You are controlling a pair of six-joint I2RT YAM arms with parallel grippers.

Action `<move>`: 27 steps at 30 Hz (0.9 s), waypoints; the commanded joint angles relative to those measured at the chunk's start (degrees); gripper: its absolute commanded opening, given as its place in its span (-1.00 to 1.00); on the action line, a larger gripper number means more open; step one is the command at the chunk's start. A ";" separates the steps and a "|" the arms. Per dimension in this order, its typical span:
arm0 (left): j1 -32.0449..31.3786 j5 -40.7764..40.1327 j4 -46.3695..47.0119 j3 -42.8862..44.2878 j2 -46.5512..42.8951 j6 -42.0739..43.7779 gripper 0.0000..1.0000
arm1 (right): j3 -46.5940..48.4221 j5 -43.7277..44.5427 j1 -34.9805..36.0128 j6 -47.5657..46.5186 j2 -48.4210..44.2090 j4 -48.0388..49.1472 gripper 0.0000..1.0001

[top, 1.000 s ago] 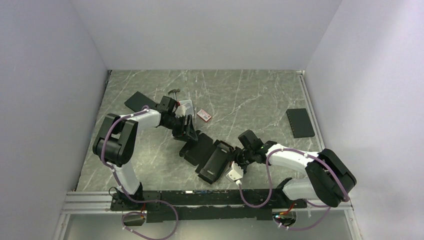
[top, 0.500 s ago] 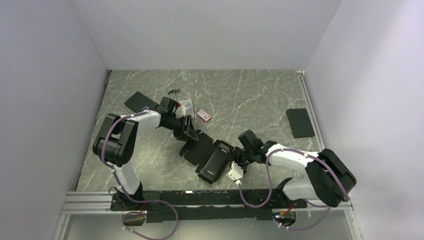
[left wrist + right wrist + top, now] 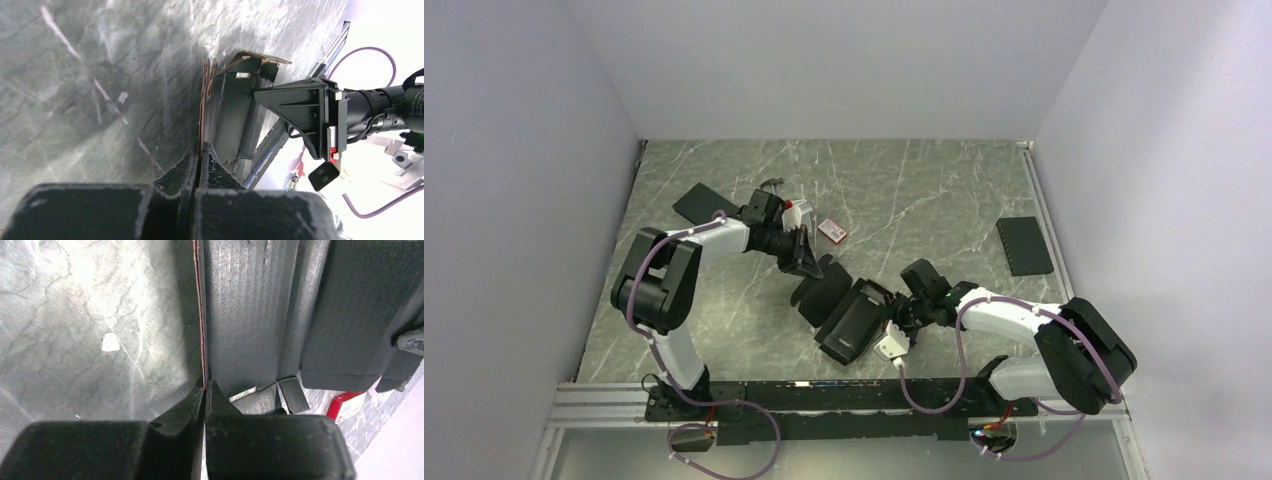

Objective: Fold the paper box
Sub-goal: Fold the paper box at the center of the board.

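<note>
**Q:** What does the overhead view show, reading from the left?

**A:** First, a black slab [image 3: 699,203] lies flat at the far left of the marbled tabletop [image 3: 944,190]. Next come the left fingers [image 3: 804,256], which meet the far-left end of the paper box [image 3: 844,312]. A small red carton [image 3: 831,230] sits just beyond them. The box itself is partly folded and lies near the middle of the tabletop. The right fingers [image 3: 889,320] are at its right side. A second black slab [image 3: 1024,245] lies well apart, near the right edge.

**Q:** Does that view settle the grips?

**A:** No. Black fingers against black cardboard cannot be told apart from above, so the wrist views supply this.

**Q:** What does the left wrist view add?

**A:** The left fingers are pressed together on a thin panel, whose brown cut edge runs out from between their tips. Beyond it stand raised walls of the box, and past those the right arm [image 3: 380,102].

**Q:** And the right wrist view?

**A:** The right fingers are likewise clamped on a panel edge, with ribbed black cardboard to its right. The red carton shows past the box at the lower right, which the left wrist view does not show.
</note>
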 commanded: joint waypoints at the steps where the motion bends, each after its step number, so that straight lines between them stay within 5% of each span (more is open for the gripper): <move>1: -3.41 -4.20 -5.30 4.90 -2.58 2.24 -1.00 | 1.07 -2.33 0.28 2.54 1.19 0.79 -1.00; 7: -5.90 -9.23 -12.01 9.61 -4.54 7.53 -1.00 | 1.34 -1.61 -0.19 4.86 1.90 2.20 -1.00; 14: -7.73 -11.63 -15.60 13.28 -3.29 11.44 -1.00 | 3.26 -2.36 -2.10 5.45 1.95 -1.42 -0.29; 19: -8.05 -14.93 -17.98 15.76 -2.02 13.88 -1.00 | 10.14 -7.59 -5.12 5.20 0.94 -13.80 0.17; 27: -8.10 -16.17 -19.40 17.52 -2.66 17.54 -1.00 | 22.81 -18.44 -10.71 6.66 -0.12 -36.78 0.27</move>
